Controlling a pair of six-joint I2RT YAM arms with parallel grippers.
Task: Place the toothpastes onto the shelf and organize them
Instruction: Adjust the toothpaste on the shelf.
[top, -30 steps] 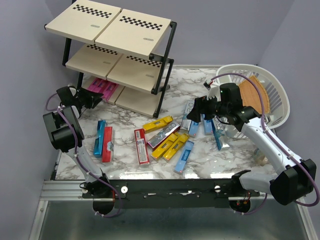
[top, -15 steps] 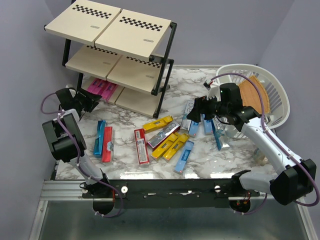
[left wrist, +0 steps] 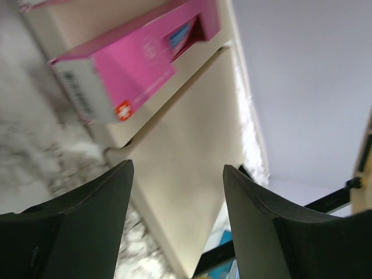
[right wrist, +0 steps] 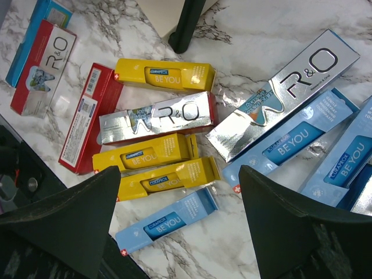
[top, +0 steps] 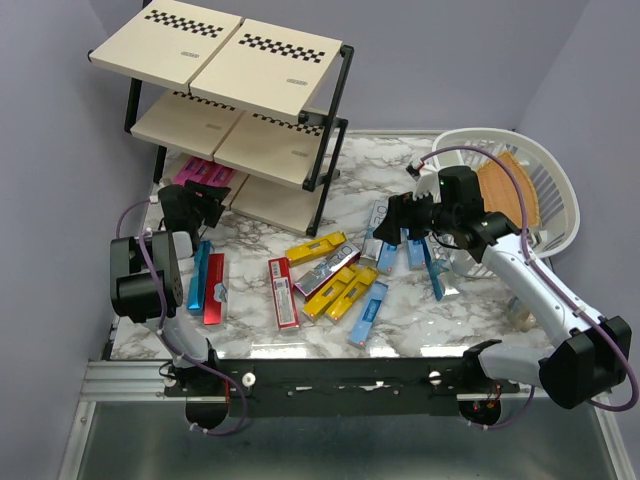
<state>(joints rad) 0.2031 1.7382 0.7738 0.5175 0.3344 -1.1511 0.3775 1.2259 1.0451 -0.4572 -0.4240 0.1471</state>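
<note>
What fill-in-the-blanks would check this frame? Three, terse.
The toothpastes lying on the bottom board of the shelf are ___.
The left tool has its jaws ___, with nothing between them.
The wooden board sits in the white ___.
Missing: pink; open; basket.

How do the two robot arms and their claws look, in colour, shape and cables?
The left arm and the right arm both have bulky black joint housings joined by smooth white links. A thin purple cable runs in loops along each arm. The left claw and the right claw each have two broad matte black fingers, wedge-shaped and tapering to rounded tips.
</note>
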